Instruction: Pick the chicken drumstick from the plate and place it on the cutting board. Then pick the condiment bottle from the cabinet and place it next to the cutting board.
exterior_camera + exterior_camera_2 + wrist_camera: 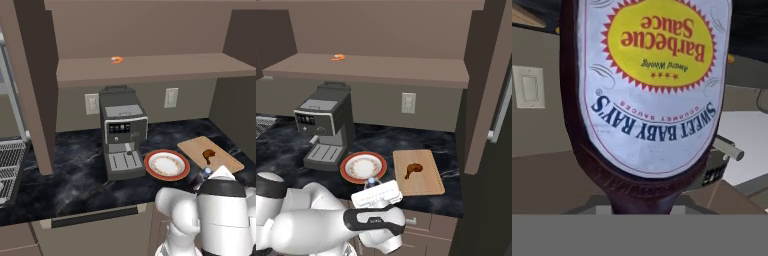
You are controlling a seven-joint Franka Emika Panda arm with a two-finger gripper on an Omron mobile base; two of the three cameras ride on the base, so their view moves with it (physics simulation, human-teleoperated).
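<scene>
Dark marble counter [75,170], chicken drumstick [413,170] lying on cutting board [428,186], plate [346,170] beside it, gripper [372,186] clamped around condiment bottle [652,100] low near counter's front edge.

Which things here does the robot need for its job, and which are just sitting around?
For the job:
- chicken drumstick, on the cutting board
- plate
- condiment bottle
- cabinet

Just lying about:
- coffee machine
- small orange item on the cabinet shelf
- wall outlets
</scene>
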